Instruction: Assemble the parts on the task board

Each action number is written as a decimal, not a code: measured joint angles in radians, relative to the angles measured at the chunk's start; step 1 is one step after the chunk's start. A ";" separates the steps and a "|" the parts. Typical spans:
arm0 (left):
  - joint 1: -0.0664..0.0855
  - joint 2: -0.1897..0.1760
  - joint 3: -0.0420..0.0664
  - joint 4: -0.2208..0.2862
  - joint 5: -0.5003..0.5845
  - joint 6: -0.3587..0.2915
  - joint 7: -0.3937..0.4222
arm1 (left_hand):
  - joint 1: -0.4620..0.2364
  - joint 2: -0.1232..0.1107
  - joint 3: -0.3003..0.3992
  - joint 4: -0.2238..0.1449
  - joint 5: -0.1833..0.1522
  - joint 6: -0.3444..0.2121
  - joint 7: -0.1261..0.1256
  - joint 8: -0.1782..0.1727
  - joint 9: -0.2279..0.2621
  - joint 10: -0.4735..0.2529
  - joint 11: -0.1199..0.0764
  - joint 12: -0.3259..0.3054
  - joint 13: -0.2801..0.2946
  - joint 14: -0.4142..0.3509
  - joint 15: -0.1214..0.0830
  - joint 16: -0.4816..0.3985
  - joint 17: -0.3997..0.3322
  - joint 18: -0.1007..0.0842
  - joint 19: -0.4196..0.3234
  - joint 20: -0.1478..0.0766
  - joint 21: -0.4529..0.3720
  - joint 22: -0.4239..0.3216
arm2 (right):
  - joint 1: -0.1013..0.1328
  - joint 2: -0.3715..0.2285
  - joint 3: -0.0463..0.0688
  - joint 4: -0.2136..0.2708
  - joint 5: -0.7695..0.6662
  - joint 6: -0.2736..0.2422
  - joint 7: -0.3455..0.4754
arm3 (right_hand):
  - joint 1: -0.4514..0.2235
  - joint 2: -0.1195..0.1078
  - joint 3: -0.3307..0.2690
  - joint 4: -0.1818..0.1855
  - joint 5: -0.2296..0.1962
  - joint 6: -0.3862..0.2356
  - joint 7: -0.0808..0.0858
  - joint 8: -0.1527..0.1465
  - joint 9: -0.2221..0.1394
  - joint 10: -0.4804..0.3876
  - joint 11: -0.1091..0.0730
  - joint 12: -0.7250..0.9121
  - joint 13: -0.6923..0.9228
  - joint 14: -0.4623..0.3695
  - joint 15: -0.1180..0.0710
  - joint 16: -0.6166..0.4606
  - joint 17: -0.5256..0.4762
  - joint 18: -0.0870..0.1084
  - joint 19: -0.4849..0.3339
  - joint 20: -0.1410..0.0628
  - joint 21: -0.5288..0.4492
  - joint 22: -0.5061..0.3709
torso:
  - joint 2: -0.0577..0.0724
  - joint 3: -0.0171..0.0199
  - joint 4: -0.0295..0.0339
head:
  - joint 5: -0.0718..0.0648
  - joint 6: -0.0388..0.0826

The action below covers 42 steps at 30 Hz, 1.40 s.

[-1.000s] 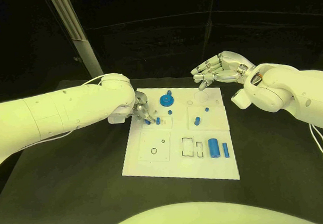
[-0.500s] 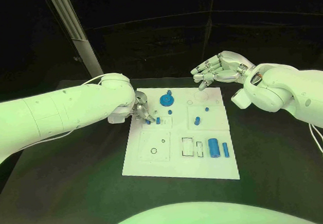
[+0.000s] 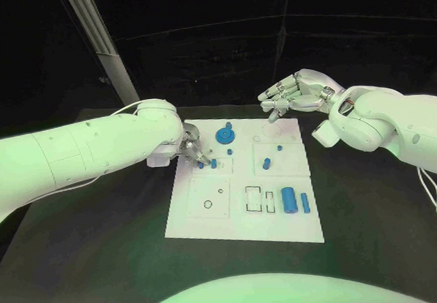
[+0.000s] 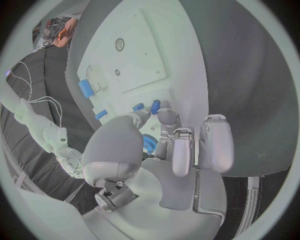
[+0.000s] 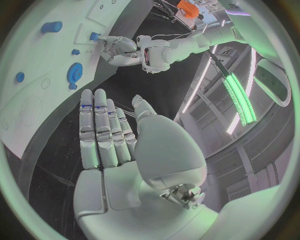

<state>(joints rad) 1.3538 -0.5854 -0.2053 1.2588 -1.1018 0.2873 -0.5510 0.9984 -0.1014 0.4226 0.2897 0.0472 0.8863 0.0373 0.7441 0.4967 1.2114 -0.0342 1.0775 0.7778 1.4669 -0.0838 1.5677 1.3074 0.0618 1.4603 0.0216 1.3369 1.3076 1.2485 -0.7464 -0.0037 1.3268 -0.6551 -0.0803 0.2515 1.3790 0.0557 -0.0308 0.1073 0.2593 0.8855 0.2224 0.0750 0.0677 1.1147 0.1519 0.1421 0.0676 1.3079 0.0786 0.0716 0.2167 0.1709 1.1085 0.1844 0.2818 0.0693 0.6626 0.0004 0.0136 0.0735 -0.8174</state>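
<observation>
- At the left hand's fingertips, near the task board's far left corner: two short blue pegs, side by side and almost touching the tips, possibly pinched; contact too small to confirm, so grip cannot be told.
- In the left wrist view: fingers drawn close together and reaching down to the pegs, thumb curved in from the side.
- Just right of those fingers: pegs apparently upright in a small square panel, long axis pointing up off the board; any coming push or pull judged to run along that vertical line.
- Slightly farther and to the right: blue gear, flat on the board, axis upright, close to the left hand and well apart from the right.
- Further right, mid-board: small blue pin, upright with its long axis pointing up off the board.
- Toward the near right: blue cylinder and slimmer blue rod, both lying flat, parallel, long axes running near to far, beside rectangular outlines.
- Over the board's far right corner: right hand, raised, fingers straight and pressed side by side, holding nothing, thumb apart.
- Judged nearer to the pegs by far: the left hand; the right better placed for the pin or cylinder.
</observation>
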 measured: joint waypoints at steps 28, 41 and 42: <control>0.019 -0.064 0.002 0.011 0.240 -0.318 0.293 | 0.175 -0.078 0.052 -0.092 0.000 -0.276 0.135 -0.139 -0.111 -0.455 0.140 -0.351 -0.327 -0.346 0.116 -0.699 -0.538 0.101 -0.365 0.111 -0.769 -0.665 | -0.001 0.001 0.000 -0.008 0.000 0.001 0.000 | 0.000 0.000 0.000 0.000 0.000 0.000 0.000 0.000 0.000 0.000 0.000 0.000 0.000 0.000 0.000 0.000 0.000 0.000 0.000 0.000 0.000 0.000 | 0.000 -0.0005 0.0012 | -0.007 0.014; -0.038 0.020 -0.004 -0.052 0.041 -0.429 0.592 | 0.377 -0.098 0.045 -0.250 0.000 -0.143 0.127 -0.277 -0.258 -0.428 0.139 -0.505 -0.488 -0.275 0.106 -0.666 -0.561 0.116 -0.288 0.097 -0.773 -0.692 | -0.003 0.008 0.000 -0.012 0.000 0.001 0.000 | 0.000 0.000 0.000 0.000 0.004 0.000 0.000 0.000 0.000 0.000 0.000 0.004 0.000 0.000 0.000 0.000 -0.002 0.000 0.000 0.000 -0.006 0.000 | 0.001 -0.0009 -0.0008 | -0.020 0.029; -0.041 0.026 -0.004 -0.059 0.016 -0.434 0.601 | 0.377 -0.098 0.042 -0.253 0.000 -0.131 0.125 -0.288 -0.268 -0.422 0.136 -0.514 -0.499 -0.246 0.104 -0.633 -0.533 0.116 -0.273 0.095 -0.764 -0.688 | -0.004 0.008 0.000 -0.012 0.000 0.001 0.000 | 0.000 0.000 0.000 0.000 0.004 0.000 0.000 0.000 0.000 0.000 0.000 0.004 0.000 0.000 0.000 0.000 -0.002 0.000 0.000 0.000 -0.006 0.000 | 0.001 -0.0009 -0.0008 | -0.020 0.030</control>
<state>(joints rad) 1.3128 -0.5599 -0.2094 1.2003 -1.0862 -0.1463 0.0505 1.3752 -0.1990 0.4648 0.0366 0.0472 0.7549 0.1625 0.4565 0.2292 0.7890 0.1022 0.5638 0.2784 1.2207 0.0200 0.9351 0.7744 0.1779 1.1871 0.1167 0.5729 0.6199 1.2449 -0.7380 -0.0039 1.3150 -0.6551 -0.0790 0.2511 1.3790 0.0557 -0.0304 0.1077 0.2630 0.8855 0.2224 0.0750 0.0676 1.1147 0.1518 0.1460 0.0676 1.3079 0.0786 0.0716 0.2152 0.1709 1.1085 0.1843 0.2757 0.0695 0.6632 -0.0005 0.0128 0.0531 -0.7872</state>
